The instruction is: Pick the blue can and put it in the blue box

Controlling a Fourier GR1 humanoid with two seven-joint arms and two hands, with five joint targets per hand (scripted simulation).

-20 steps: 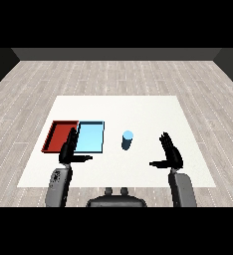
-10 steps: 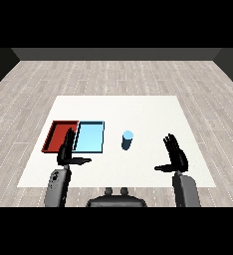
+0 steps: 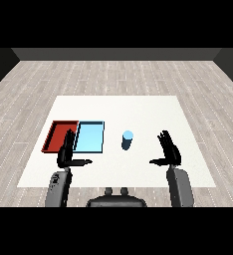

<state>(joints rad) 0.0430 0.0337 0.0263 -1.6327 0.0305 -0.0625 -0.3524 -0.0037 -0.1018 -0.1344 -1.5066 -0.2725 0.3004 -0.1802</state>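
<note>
In the head view, the blue can (image 3: 127, 139) stands upright on the white counter (image 3: 138, 107), just right of the light blue tray (image 3: 90, 137) and well apart from both hands, so the pick looks not yet begun. The right robot hand (image 3: 170, 151) hovers to the can's right with fingers spread and thumb pointing toward it, seemingly posed to reach in, while the left robot hand (image 3: 67, 152) hangs spread over the near edges of the trays, the red tray (image 3: 58, 134) leftmost. The can is a short, plain pale-blue cylinder with a lighter top.
</note>
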